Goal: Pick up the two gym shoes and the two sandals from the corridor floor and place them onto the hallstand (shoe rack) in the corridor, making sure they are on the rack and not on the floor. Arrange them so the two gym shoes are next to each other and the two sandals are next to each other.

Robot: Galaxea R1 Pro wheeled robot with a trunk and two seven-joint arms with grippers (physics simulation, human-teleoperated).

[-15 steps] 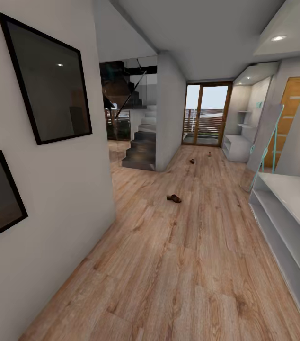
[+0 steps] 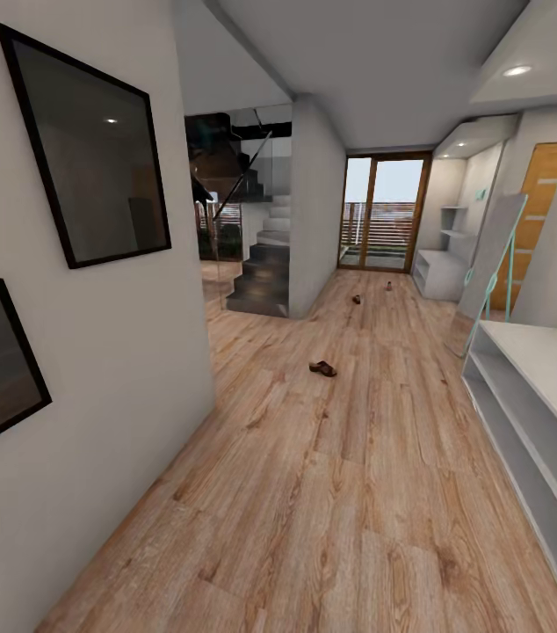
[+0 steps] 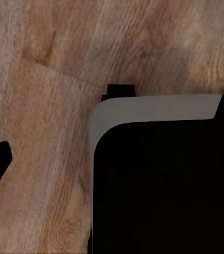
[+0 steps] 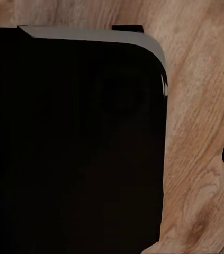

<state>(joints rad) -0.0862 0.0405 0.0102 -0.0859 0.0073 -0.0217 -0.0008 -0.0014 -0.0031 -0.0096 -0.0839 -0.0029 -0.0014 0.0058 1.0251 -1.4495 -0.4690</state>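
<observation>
In the head view, two dark framed panels [image 2: 85,145] hung on the white wall at the left, with a staircase [image 2: 256,264] beyond them. The corridor floor [image 2: 331,492] ran forward as light brown wood planking toward a glazed door [image 2: 382,214] at the far end. One dark-brown sandal [image 2: 322,368] lay on the floor near the corridor's middle, well apart from every wall. Farther along, two small items lay on the planks near the glazed door: a dark one [image 2: 357,299] and another [image 2: 389,286] just to its right; both were too small to identify. The hallstand [image 2: 441,264], white with floating shelves on its back panel, stood against the right wall at the far end. A tall leaning mirror [image 2: 489,264] stood nearer along that wall, and a plain white two-shelf bench [image 2: 533,413] occupied the near right edge. Each wrist view looked down on floor planks past a large black body with a grey rim. Whether the claws were apart or together could not be told for either arm.
</observation>
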